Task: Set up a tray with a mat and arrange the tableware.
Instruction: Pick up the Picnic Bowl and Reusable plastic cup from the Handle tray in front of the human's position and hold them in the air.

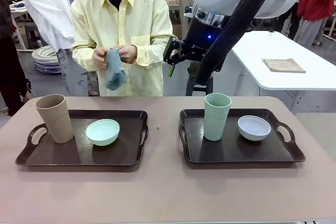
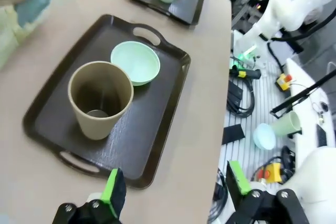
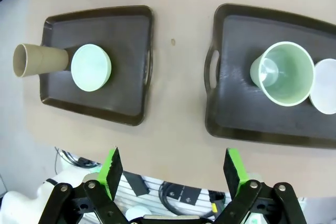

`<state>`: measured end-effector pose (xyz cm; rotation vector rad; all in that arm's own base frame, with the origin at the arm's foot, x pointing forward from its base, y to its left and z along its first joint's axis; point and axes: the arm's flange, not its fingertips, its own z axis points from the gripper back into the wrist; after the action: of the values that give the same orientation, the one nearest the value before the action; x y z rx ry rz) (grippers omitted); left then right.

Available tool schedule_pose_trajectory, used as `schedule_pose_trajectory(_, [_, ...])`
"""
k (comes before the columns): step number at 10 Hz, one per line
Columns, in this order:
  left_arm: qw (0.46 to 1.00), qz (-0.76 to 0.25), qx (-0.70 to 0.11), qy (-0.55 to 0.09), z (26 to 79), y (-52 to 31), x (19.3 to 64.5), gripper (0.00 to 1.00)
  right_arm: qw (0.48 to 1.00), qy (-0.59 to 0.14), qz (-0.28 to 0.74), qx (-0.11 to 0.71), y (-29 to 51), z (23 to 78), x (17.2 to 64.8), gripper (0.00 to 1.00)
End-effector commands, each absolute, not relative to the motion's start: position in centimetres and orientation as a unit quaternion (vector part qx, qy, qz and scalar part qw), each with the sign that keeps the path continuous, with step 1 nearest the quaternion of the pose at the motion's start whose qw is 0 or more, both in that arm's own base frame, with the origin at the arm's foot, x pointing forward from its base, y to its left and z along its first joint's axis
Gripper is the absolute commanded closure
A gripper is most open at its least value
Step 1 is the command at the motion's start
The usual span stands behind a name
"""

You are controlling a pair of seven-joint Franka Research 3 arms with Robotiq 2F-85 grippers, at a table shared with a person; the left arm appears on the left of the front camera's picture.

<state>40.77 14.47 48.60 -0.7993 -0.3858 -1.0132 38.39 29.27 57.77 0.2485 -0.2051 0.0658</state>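
Observation:
Two dark trays lie on the tan table. The left tray (image 1: 63, 155) (image 2: 152, 129) (image 3: 128, 77) holds a tan tumbler (image 1: 54, 118) (image 2: 100, 98) (image 3: 39, 60) and a mint green bowl (image 1: 103, 131) (image 2: 136, 62) (image 3: 91, 67). On the right tray (image 1: 236, 153) (image 3: 236, 114) stand a sage green tumbler (image 1: 217, 116) (image 3: 283, 73) and a pale blue-white bowl (image 1: 254, 127) (image 3: 324, 86). Behind the table, a person's hands hold a blue-grey mat (image 1: 114, 69). My left gripper (image 2: 176, 184) is open off to the left of the left tray. My right gripper (image 1: 172, 59) (image 3: 172, 167) hangs open high over the table.
A strip of bare table (image 1: 163, 140) runs between the trays. A white table (image 1: 294, 51) at the back right carries a folded tan cloth (image 1: 283, 65). Cables and the robot's base (image 2: 247, 93) lie beyond the table's edge.

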Motion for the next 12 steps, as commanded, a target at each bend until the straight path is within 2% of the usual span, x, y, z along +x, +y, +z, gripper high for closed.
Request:
schedule_pose_trajectory(1, [0.779, -0.473, -0.365, -0.190, 48.4, 14.0, 40.0, 0.00, 0.988, -0.108, 0.026, 0.109, 29.0, 57.7, 37.8, 0.00])
schedule_pose_trajectory(3, [0.781, -0.470, -0.371, -0.178, 48.5, 14.2, 40.6, 0.00, 0.988, -0.108, 0.026, 0.109, 29.0, 57.7, 37.8, 0.00])
schedule_pose_trajectory(4, [0.801, -0.473, -0.303, -0.205, 48.5, 13.4, 42.2, 0.00, 0.986, -0.104, 0.034, 0.125, 29.3, 58.0, 38.1, 0.00])
schedule_pose_trajectory(5, [0.788, -0.500, -0.268, -0.238, 48.2, 12.5, 43.2, 0.00, 0.985, -0.098, 0.052, 0.134, 30.6, 57.1, 39.0, 0.00])
schedule_pose_trajectory(8, [0.703, -0.596, -0.257, -0.291, 46.6, 12.5, 44.7, 0.00, 0.984, -0.066, 0.091, 0.140, 35.8, 54.2, 41.1, 0.00])
schedule_pose_trajectory(11, [0.638, -0.644, -0.342, -0.246, 43.9, 13.9, 46.4, 0.00, 0.983, -0.042, 0.123, 0.128, 41.0, 51.7, 42.3, 0.00])
schedule_pose_trajectory(12, [0.631, -0.652, -0.341, -0.246, 42.9, 14.1, 46.8, 0.00, 0.984, -0.037, 0.124, 0.119, 42.3, 50.8, 42.6, 0.00])
